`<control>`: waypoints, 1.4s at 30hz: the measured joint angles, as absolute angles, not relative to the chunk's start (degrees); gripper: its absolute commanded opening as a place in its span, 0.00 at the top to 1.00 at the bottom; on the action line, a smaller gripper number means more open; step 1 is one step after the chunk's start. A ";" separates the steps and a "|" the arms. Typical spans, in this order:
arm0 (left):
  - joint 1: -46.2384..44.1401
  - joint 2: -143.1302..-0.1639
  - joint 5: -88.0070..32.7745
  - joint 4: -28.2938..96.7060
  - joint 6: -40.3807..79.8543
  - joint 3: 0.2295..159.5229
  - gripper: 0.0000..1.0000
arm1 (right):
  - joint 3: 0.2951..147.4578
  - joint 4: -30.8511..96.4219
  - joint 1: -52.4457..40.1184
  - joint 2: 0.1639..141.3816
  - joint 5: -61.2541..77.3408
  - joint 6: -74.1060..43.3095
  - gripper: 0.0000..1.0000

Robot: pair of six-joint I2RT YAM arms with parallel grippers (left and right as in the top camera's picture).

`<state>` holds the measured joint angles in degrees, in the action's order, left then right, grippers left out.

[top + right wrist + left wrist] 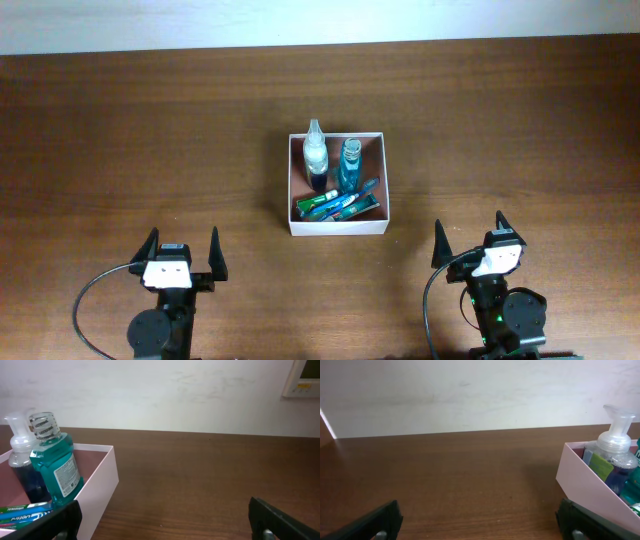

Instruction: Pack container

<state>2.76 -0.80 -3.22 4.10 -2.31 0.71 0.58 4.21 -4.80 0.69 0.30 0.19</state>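
The container (337,228) looks packed already w/ bottles (350,165) & tubes (340,205) inside it, so we'd want left gripper (183,236) & right gripper (469,223), both jaws spread wide & holding nothing, well clear of its near wall.

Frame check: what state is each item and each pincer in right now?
container: open-topped, holding items
pump bottle: upright inside container
mouthwash bottle: upright, capped, beside pump bottle
tubes: lying flat inside, near front wall
left pincer: open, empty
right pincer: open, empty
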 measured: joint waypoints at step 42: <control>1.41 -0.80 -3.20 4.10 -2.31 0.71 0.01 | 0.58 4.21 -4.80 0.69 0.30 0.19 0.02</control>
